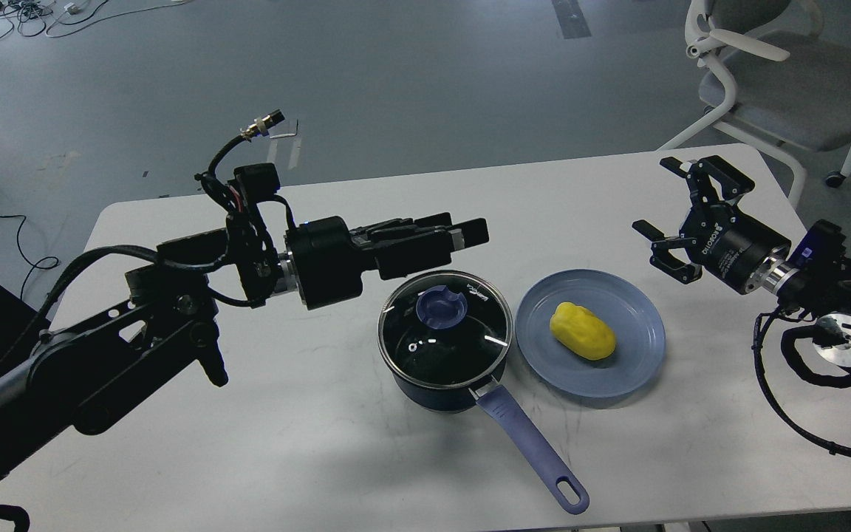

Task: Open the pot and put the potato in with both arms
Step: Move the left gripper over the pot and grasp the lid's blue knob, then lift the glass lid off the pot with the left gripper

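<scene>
Two black arms reach in over a white table (307, 458), one from each side. The left arm (100, 355) comes in from the left edge and stretches across the table's left half, cables looping above its wrist. Its left gripper (462, 235) hangs in the air just behind and above the far rim of the pot, pointing right; the fingers (425, 229) are spread fully apart with nothing between them, so the pincer is open.

Near the middle of the table, a little toward the near edge, stands the pot (444, 347), a dark navy saucepan. A glass lid (462, 332) with a metal rim rests on it, and a lavender-blue knob (440, 308) sits on the lid's far part. The pot's long lavender-blue handle (529, 451) runs toward the near edge and slightly right, ending in an oval hole.

Just right of the pot, almost touching it, lies a flat blue plate (617, 369). The potato (582, 331), a bright yellow oval lump, lies on the plate near its middle.

Toward the right edge the right arm (832, 310) enters, a cable trailing in a loop on the table below it. The right gripper (680, 214) hovers above the table's far-right area, well apart from the plate, its claw fingers spread wide and holding nothing.
</scene>
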Controlling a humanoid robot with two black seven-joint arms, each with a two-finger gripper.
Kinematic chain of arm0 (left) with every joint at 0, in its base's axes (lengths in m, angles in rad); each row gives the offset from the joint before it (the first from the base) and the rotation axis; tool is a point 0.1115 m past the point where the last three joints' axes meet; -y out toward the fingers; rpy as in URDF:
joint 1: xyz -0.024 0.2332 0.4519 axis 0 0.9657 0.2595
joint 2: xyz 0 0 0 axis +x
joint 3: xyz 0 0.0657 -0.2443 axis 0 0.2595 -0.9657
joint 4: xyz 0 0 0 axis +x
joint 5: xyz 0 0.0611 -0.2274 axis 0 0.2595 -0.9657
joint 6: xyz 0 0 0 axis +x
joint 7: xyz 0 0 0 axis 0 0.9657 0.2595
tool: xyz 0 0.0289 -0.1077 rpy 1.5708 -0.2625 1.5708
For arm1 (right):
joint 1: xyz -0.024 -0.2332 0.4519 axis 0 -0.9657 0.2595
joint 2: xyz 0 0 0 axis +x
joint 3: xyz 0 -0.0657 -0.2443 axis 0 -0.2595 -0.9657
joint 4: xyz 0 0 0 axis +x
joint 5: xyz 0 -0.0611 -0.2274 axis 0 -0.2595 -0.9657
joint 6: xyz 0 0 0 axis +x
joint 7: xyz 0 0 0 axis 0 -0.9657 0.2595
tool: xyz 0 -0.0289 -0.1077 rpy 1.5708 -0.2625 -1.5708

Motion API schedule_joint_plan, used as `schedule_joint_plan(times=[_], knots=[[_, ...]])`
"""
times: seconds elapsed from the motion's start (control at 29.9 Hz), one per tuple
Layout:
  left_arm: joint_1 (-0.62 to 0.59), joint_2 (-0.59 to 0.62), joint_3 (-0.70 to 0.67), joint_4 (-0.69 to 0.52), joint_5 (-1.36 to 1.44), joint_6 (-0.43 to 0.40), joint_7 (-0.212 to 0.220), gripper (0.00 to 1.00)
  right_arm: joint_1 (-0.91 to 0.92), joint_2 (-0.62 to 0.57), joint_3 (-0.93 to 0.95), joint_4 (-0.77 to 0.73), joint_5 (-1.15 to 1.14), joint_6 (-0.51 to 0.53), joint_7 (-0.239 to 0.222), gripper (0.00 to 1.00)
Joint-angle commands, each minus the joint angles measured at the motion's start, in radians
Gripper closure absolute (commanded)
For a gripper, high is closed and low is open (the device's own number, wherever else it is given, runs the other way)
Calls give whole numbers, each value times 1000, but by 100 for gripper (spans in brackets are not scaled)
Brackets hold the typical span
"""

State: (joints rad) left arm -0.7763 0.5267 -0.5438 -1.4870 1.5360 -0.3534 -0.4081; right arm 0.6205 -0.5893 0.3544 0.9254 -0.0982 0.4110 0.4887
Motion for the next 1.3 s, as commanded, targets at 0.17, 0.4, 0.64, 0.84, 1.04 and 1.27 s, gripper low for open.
schedule_joint_plan(times=[0.17,0.4,0.64,0.84,1.04,1.27], knots=[[-3,-97,11,99,515,25,0,2,-5,-14,0,6,2,0,0,0],[6,-117,19,188,634,37,2,2,-8,-14,0,4,0,0,0,0],[19,-114,53,163,638,37,0,2,-11,-15,0,3,0,0,0,0],[26,-139,54,159,625,37,0,2,-15,-15,0,3,0,0,0,0],[39,-145,62,180,628,37,2,2,-22,-14,1,3,2,-1,0,0],[40,-142,62,195,630,39,3,2,-22,-12,0,3,0,-1,0,0]])
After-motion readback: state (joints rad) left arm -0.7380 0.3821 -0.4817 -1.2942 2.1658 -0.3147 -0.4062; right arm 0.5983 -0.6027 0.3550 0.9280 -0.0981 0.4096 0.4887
